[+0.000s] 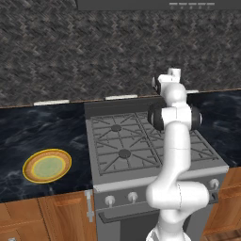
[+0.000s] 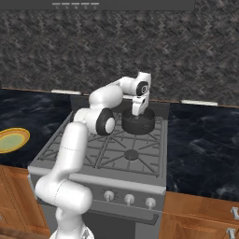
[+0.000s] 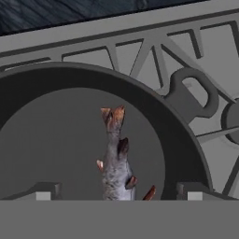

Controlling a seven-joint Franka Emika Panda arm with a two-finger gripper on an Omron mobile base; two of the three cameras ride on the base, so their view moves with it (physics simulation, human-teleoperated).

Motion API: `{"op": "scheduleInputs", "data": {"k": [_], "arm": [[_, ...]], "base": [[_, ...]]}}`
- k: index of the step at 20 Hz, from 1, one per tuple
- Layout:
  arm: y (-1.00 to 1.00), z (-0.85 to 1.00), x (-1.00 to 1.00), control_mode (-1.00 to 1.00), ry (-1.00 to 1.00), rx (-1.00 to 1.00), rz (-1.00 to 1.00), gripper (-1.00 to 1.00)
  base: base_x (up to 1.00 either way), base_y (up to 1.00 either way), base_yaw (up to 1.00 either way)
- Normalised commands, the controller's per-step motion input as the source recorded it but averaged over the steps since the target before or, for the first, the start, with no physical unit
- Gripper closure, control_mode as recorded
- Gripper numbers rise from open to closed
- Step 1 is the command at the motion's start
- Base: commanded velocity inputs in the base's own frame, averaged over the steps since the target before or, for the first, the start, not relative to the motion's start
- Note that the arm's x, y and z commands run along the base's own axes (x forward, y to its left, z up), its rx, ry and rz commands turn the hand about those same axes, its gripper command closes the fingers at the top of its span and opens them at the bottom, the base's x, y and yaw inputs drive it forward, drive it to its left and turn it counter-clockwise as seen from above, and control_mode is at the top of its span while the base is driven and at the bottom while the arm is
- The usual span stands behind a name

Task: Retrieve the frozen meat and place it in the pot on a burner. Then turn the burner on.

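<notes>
The dark pot stands on the back right burner of the stove, and from the hand view I look straight down into the pot. The frozen meat, a grey fish-like piece with reddish fins, is inside the pot's round wall. My gripper hangs just above the pot's mouth. Its fingertips stand wide apart on either side of the meat without touching it, so the gripper is open. A free burner lies in front of the pot.
The yellow-rimmed green plate lies on the dark counter left of the stove. Knobs line the stove's front panel. Grey grates cover the cooktop, and wooden cabinets sit below the counter.
</notes>
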Motion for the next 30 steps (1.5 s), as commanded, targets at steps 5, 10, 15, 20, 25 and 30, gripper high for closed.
{"op": "scheduleInputs", "data": {"k": [5,10,15,20,25,30], "arm": [[0.01,0.1,0.0,-1.0,0.0,0.0,0.0,-1.0],[0.0,0.5,-0.3,-1.0,0.0,0.06,0.04,-1.0],[0.02,0.39,-0.6,-1.0,-0.05,0.03,0.15,-1.0],[0.01,0.15,-0.73,-1.0,-0.09,0.0,0.23,-1.0],[0.13,0.18,-0.92,-1.0,-0.09,0.0,0.39,-1.0],[0.12,0.25,-0.96,-1.0,-0.06,0.0,0.46,-1.0]], "base": [[0.0,0.0,0.0],[0.0,0.0,0.0],[0.0,0.0,0.0],[0.0,0.0,0.0],[0.0,0.0,0.0],[0.0,0.0,0.0]]}}
